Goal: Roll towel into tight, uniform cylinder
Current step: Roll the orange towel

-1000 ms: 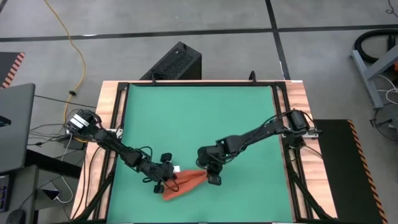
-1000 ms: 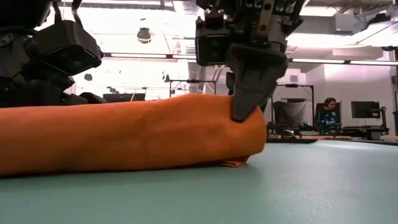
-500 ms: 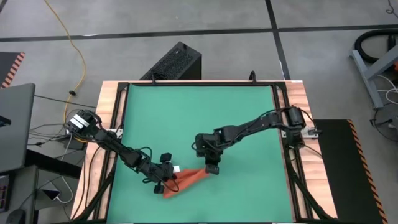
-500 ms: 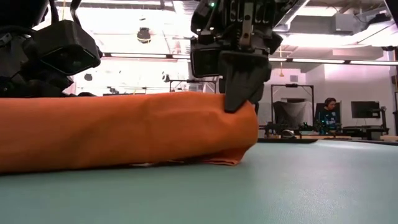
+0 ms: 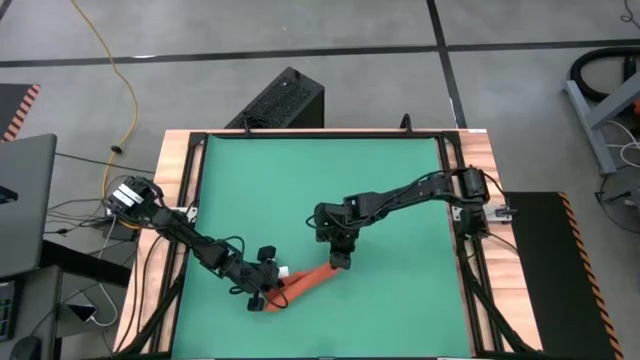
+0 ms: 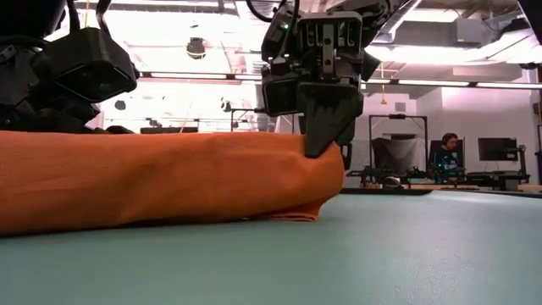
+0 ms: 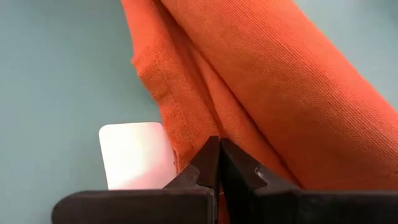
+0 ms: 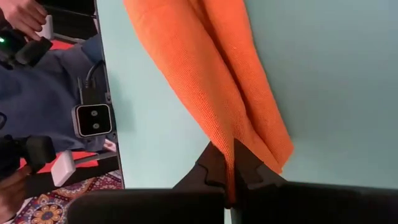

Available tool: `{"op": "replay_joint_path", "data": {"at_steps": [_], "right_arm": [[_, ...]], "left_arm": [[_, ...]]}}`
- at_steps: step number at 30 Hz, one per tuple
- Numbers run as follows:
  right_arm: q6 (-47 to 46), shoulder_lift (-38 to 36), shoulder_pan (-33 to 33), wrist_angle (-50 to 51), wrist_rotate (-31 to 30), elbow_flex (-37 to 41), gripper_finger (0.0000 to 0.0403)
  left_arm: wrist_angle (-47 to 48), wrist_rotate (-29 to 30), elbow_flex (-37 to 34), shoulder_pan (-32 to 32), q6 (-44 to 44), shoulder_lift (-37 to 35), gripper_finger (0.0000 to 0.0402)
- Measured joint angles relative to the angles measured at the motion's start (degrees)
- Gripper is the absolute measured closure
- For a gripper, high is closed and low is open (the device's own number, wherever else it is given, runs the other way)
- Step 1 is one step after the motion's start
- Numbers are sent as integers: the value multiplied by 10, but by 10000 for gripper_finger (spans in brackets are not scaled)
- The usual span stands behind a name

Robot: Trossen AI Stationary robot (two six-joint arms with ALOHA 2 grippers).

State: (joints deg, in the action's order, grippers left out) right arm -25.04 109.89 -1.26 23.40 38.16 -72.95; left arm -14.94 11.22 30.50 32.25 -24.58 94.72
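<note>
The orange-red towel (image 5: 300, 283) lies as a long, narrow bundle on the green mat (image 5: 320, 190), near its front edge. It slants from near-left to far-right. In the low view the towel (image 6: 169, 182) fills the left half. A white tag (image 7: 134, 155) lies at its left end. My left gripper (image 5: 264, 296) is shut on that left end. My right gripper (image 5: 340, 263) is shut on the right end and shows as the right gripper (image 6: 326, 148) above the bundle's tip. My left gripper pinches the towel's left end at a hemmed fold (image 7: 202, 140) right beside the white tag, between its two fingertips, slanting down from the table's left. That end lies on the mat. My right gripper pinches a raised ridge of cloth (image 8: 229, 140) at the towel's right end between its fingertips (image 6: 324, 144), slanting down from above. Several layers gather there. The end below the fingers rests on the mat (image 6: 301, 216).
A wooden frame (image 5: 182, 200) borders the mat. A black box (image 5: 280, 100) stands beyond the far edge and a laptop (image 5: 25, 200) to the left. A person's hands (image 8: 25, 15) and a small camera (image 8: 92, 119) show past the near edge. Bare mat stretches toward the far side.
My right gripper has moved toward the table's far edge, staying shut on the towel's right end and rolling a little. That end has swung with it while the left end stayed put. The bundle now lies longer and thinner.
</note>
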Motion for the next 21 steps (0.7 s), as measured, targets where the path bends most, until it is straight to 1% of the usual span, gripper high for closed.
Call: {"op": "replay_joint_path", "data": {"at_steps": [9,17,21], "right_arm": [[5,0,25,2,-11,0,394],[8,32,37,-18,-5,-1,394],[9,60,37,-32,-1,-2,394]], "left_arm": [[-11,0,-1,0,0,0,401],[-18,0,-1,0,16,1,401],[-15,0,-1,0,16,1,401]]}}
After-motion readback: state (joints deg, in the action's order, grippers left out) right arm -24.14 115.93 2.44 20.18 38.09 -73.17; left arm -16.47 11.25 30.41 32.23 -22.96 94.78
